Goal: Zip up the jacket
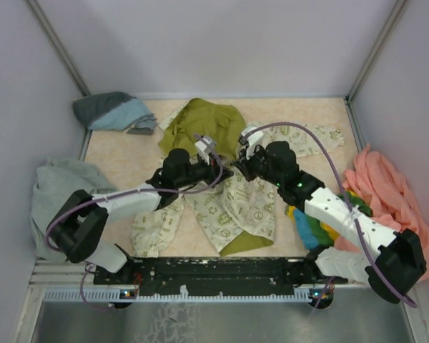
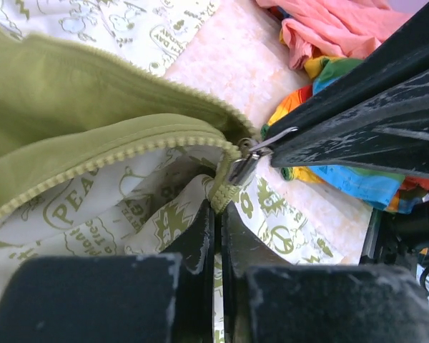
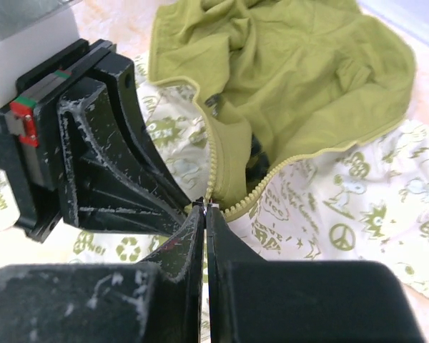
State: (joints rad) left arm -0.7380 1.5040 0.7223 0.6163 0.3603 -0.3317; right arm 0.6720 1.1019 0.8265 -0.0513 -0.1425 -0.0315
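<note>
Left gripper [image 2: 216, 211]: jaws clamped on jacket [image 1: 247, 207] zipper tape [image 2: 225, 193] below slider [image 2: 240, 168]; hold it taut
Right gripper [image 3: 204, 209]: jaws pinching pull tab [image 2: 275, 140]; draw along teeth [image 2: 93, 166] toward far edge

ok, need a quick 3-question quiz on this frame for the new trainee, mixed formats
1. True or false: the jacket is zipped shut all the way up to the hood.
2. What is the right gripper shut on? A) the zipper pull B) a sleeve C) the hood
3. Short answer: which gripper clamps the end of the zipper tape right by the slider?

Key
1. False: past the slider the two rows of teeth run apart.
2. A
3. The left gripper
</note>
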